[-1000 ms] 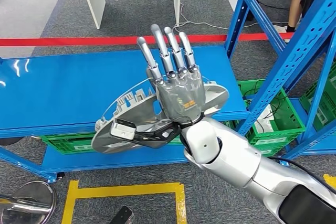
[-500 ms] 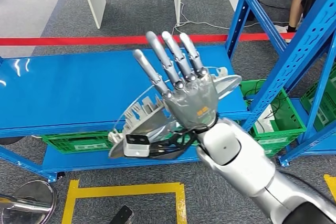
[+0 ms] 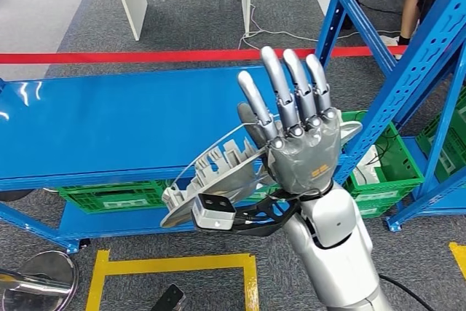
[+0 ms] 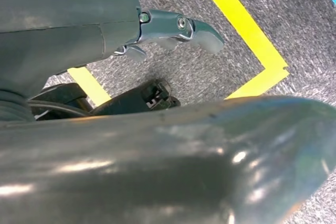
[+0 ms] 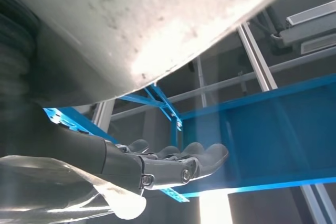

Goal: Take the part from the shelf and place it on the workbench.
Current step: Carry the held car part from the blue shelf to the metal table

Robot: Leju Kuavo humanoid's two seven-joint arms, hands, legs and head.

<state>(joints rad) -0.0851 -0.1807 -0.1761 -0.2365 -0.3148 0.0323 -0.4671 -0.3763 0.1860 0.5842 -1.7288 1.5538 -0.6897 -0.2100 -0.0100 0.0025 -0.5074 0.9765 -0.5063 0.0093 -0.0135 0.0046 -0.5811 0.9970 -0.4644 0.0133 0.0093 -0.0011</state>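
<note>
While tilted, part [image 3: 220,172] fronts right hand [image 3: 299,143].

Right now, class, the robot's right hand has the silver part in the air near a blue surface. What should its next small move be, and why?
Probably carry the silver part a little further back and to the right, without lowering it yet. The right hand holds it tilted, and most of it hangs past the front edge of the blue shelf, over the floor. The bare blue top ahead is the shelf, not the place to set it down.
</note>
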